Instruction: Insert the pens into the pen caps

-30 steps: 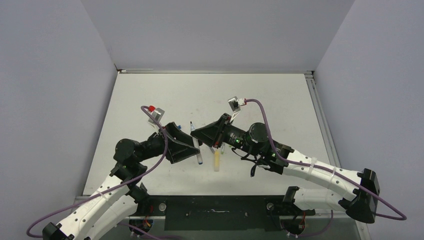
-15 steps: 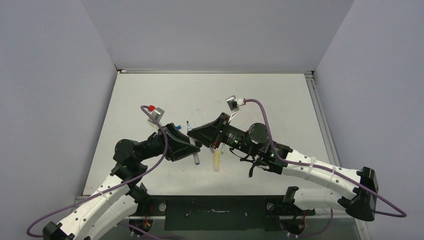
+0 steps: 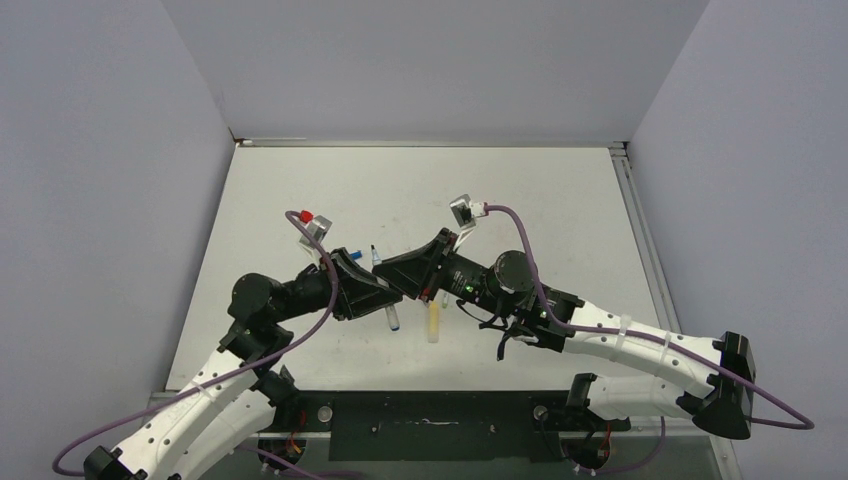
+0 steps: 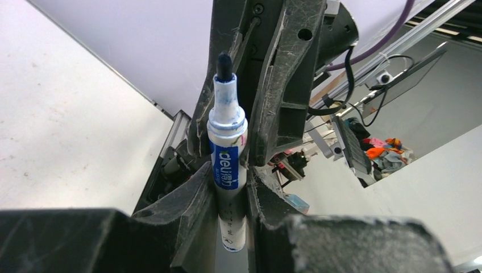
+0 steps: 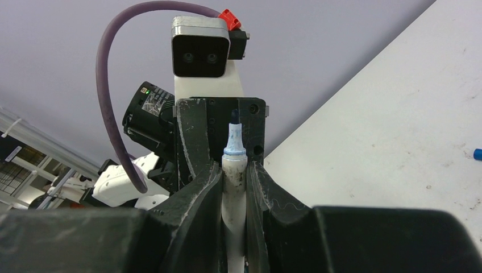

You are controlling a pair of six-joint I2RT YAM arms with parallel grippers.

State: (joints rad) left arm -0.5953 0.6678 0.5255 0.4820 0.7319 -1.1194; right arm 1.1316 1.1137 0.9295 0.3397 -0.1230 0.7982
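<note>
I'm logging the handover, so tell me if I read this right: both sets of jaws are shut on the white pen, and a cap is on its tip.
Not quite. The white pen has no cap: its blue-stained tip is bare, as the left wrist view shows. The rest stands: the left gripper and the right gripper both have their jaws shut on it.

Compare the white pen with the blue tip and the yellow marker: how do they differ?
The white pen is clamped by the left gripper and the right gripper; the yellow marker lies on the table, in neither gripper. The white pen shows a bare blue tip; the yellow marker's far end is hidden under the right gripper. Both run roughly parallel, near to far.
</note>
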